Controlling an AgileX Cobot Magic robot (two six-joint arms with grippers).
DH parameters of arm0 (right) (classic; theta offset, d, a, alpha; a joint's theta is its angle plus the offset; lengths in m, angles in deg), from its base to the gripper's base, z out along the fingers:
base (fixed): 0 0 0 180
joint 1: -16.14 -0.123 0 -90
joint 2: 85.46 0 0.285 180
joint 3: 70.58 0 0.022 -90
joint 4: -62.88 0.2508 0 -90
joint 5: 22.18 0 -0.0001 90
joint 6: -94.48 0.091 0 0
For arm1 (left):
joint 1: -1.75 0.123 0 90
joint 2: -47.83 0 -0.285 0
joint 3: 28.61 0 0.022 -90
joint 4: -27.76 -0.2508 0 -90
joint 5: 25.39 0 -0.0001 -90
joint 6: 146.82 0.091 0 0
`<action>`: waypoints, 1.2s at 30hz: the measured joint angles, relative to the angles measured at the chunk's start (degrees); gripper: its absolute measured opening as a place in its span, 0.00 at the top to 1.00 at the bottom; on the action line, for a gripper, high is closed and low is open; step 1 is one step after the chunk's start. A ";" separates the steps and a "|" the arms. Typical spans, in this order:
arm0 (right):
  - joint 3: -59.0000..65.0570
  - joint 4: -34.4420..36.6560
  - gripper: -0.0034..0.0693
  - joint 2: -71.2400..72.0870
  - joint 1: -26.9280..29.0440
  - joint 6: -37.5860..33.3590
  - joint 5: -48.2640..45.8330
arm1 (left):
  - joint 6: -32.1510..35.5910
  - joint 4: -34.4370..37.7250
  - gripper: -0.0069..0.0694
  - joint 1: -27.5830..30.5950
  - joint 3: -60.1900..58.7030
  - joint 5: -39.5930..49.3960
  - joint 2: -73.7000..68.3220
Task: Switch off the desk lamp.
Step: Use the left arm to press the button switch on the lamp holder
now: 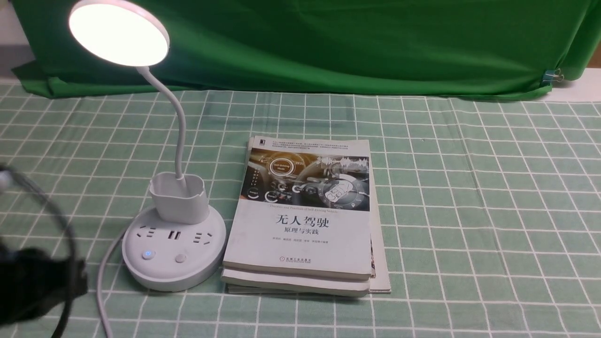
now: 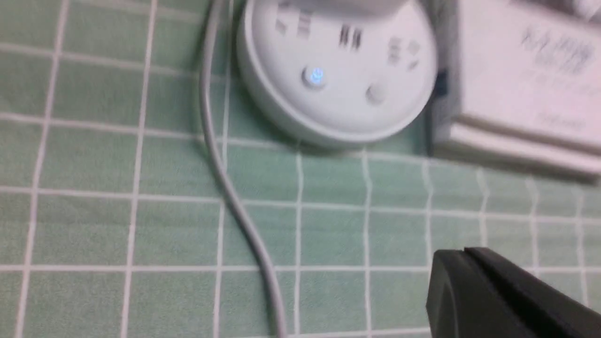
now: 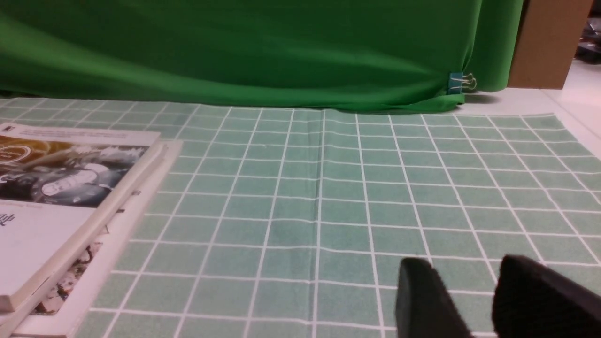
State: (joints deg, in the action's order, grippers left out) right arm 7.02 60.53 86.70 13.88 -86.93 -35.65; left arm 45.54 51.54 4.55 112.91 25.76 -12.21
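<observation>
The white desk lamp is lit: its round disc head [image 1: 118, 32] glows at the far left, on a thin bent neck above a small cup and a round base [image 1: 173, 253]. The base carries a blue-lit button [image 1: 148, 254] and a plain button [image 1: 181, 257]. The base also shows in the left wrist view [image 2: 338, 80], with the blue button [image 2: 315, 76]. My left gripper [image 2: 462, 253] is shut and empty, above the cloth, short of the base; in the front view it is a blurred dark shape [image 1: 70, 281] to the base's left. My right gripper [image 3: 462, 264] is open and empty over bare cloth.
A stack of books [image 1: 305, 216] lies right beside the lamp base, and shows in the right wrist view [image 3: 56, 197]. The lamp's white cord [image 1: 104, 281] runs from the base toward the near edge. A green backdrop [image 1: 352, 42] hangs behind the checked tablecloth.
</observation>
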 joint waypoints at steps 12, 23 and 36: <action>0.00 0.00 0.62 0.00 0.00 0.00 0.00 | -3.03 -5.16 0.91 -13.68 7.41 -0.16 -20.40; 0.00 0.00 0.62 0.00 0.00 0.00 0.00 | -5.11 -9.09 0.91 -16.55 10.61 0.22 -24.88; 0.00 0.00 0.62 0.00 0.00 0.00 0.00 | -5.27 -10.45 0.91 -16.55 10.61 0.22 -24.93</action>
State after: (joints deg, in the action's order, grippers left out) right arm 7.02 60.53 86.70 13.88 -86.93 -35.65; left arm 40.28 41.10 -12.01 123.52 25.98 -37.15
